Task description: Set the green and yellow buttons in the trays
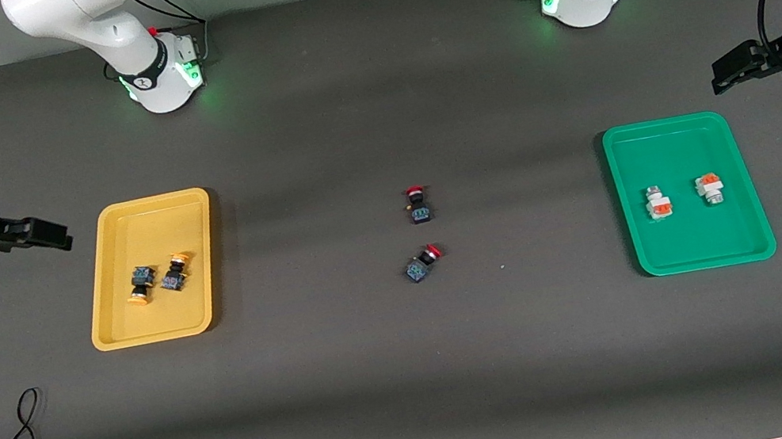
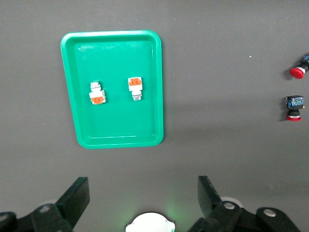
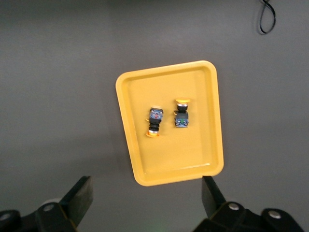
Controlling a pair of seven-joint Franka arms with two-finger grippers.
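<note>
Both claws hang with nothing in them. Our left claw (image 1: pixel 723 72) waits with its fingers (image 2: pixel 77 195) spread wide over the bare tabletop (image 1: pixel 421 391) at the left arm's end, just beside the green tray (image 1: pixel 677 133). Our right claw (image 1: pixel 52 233) has its fingers (image 3: pixel 82 193) just as wide, over the tabletop at the right arm's end, beside the yellow tray (image 1: pixel 137 329). We see two white switches (image 1: pixel 658 203) with orange blocks lying in the green tray, side by side and apart from each other. Two yellow-capped switches (image 1: pixel 139 285) lie close together in the yellow tray, near its middle. Between the trays, on the tabletop, lie two red-capped switches (image 1: pixel 418 203), one nearer the front camera than the other, well apart from both trays.
</note>
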